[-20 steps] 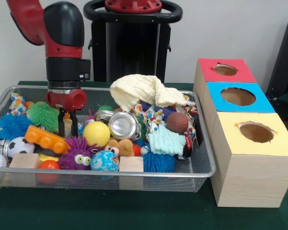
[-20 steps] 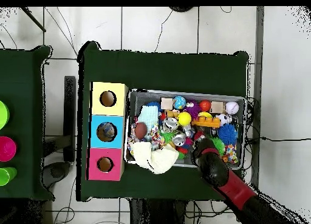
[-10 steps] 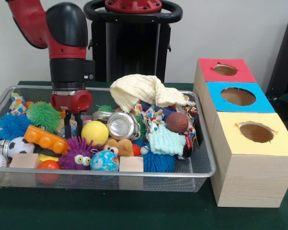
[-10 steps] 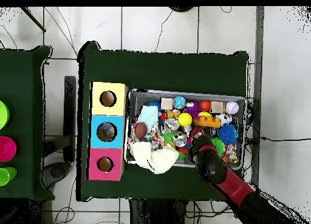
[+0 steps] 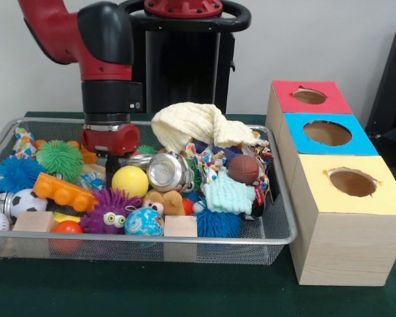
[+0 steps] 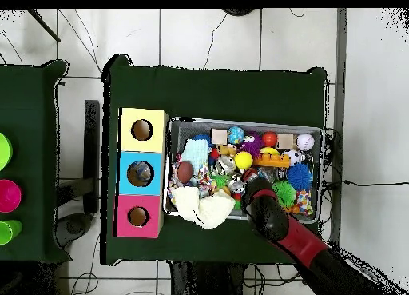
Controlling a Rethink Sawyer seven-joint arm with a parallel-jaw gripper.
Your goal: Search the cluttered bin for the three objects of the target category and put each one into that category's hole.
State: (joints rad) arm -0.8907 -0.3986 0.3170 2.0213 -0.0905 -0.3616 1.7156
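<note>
- The gripper [image 5: 111, 165] hangs low in the wire bin [image 5: 287, 231], down among the toys. Only a dark bit shows under the red wrist, so I cannot tell how the jaws stand or if they hold anything.
- Just beside it sit a yellow ball [image 5: 131, 181] and a shiny can [image 5: 167, 172]. An orange block [image 5: 63, 192] lies a little to the other side.
- A green spiky ball [image 5: 58, 158] and a blue spiky ball [image 5: 16, 173] sit near the bin's end. A purple fuzzy toy with eyes [image 5: 107, 212] sits at the front.
- A pale yellow cloth [image 5: 198, 127] is heaped on top at the back, and a light blue cloth [image 5: 228, 193] lies below it.
- Three boxes stand next to the bin: the red box [image 5: 309, 97], the blue box [image 5: 327, 134] and the yellow box [image 5: 352, 183]. Each has a round hole on top.
- The bin looks full. I think the job is still at the start: nothing is being carried to a hole. I cannot see inside the boxes, so I cannot tell if any toy is already dropped in.
- The toys to find are most likely still in the pile.
</note>
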